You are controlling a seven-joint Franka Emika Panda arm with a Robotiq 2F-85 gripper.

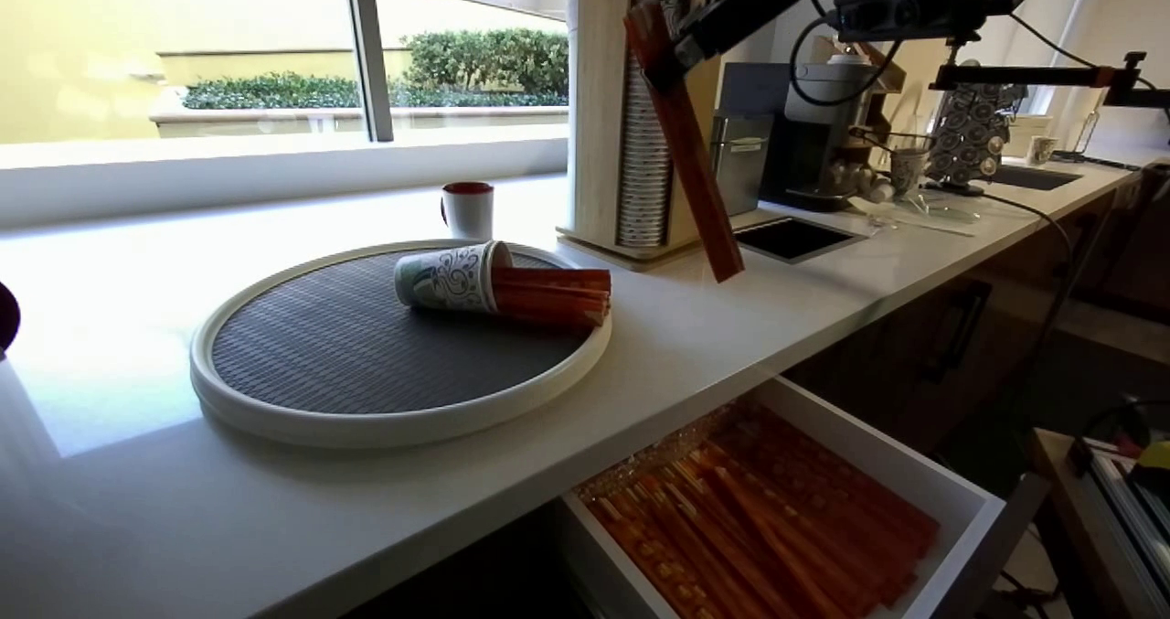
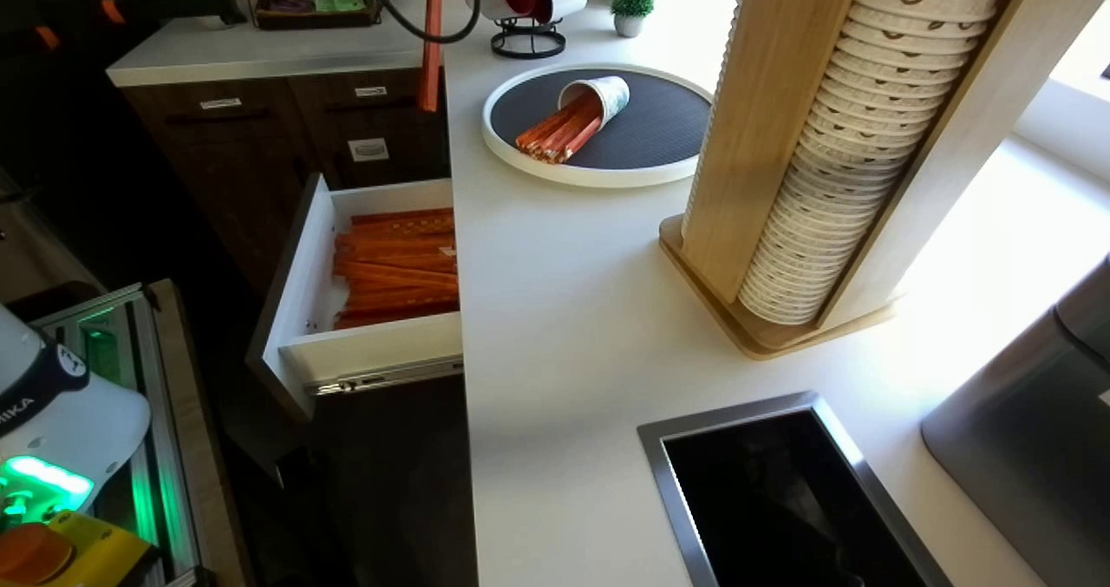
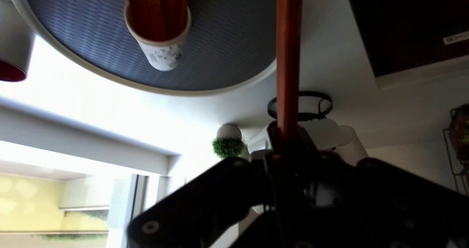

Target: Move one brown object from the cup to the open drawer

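Note:
A long reddish-brown stick, the brown object (image 1: 699,171), hangs aslant in the air above the counter, with my gripper (image 1: 665,72) shut on its upper part. In the wrist view the same brown object (image 3: 287,57) runs up from between the dark fingertips. The pale patterned cup (image 1: 448,278) lies on its side on the round tray, and several more sticks (image 2: 564,127) poke out of its mouth. Below the counter edge the drawer (image 2: 373,353) stands pulled out, its floor covered with many similar sticks.
The round grey tray (image 1: 274,422) has a raised white rim. A mug (image 1: 471,212) stands behind it. A tall wooden cup holder (image 2: 763,136) rises from the counter near a dark recess (image 1: 795,238). A small plant (image 2: 631,2) and a mug rack (image 2: 529,41) stand beyond the tray.

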